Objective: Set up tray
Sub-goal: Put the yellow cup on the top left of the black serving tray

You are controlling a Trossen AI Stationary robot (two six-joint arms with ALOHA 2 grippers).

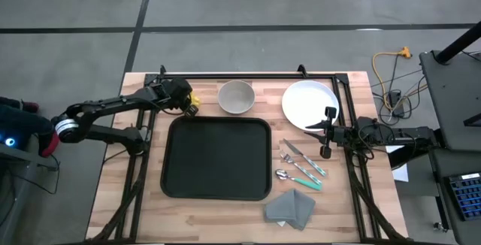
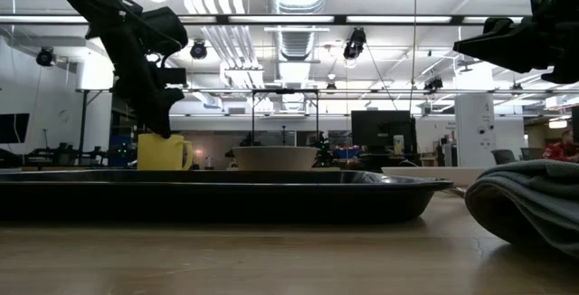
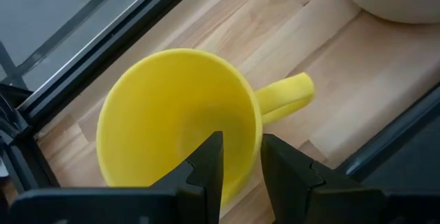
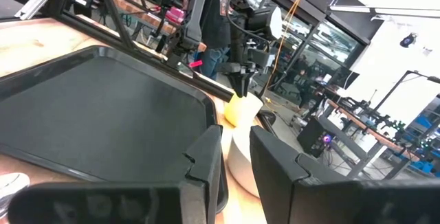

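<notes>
On the pale wooden bench (image 1: 113, 200), framed by a dark metal rail, the tray (image 1: 216, 158) lay flat at the middle, black, bare, its rounded corners and low rim all in view, with open wood between its near edge and the bench's front edge. The left arm reached in from the left side, bent at the elbow and stretched along the far-left corner, its wrist tipped downward so that the left pincer (image 3: 240, 157) came down over the yellow mug (image 3: 175, 124); one finger stood inside the cup and the other outside, still slightly open around the mug's wall beside the handle. The mug stood upright just beyond the tray's far-left corner, close to the rail. The right arm lay low and level from the right side, its right pincer (image 4: 236, 148) pointing across the bench toward the tray, the fingers drawn close with only a narrow gap and nothing between them. The white plate (image 1: 310, 104) sat at the far right, just beside that pincer; the bowl (image 1: 236, 97) stood between mug and plate, just beyond the tray's far edge. A grey folded napkin (image 1: 291, 207) lay near the tray's near-right corner, and cutlery (image 1: 301, 166) with teal handles lay between the napkin and the plate. No readable writing showed.
</notes>
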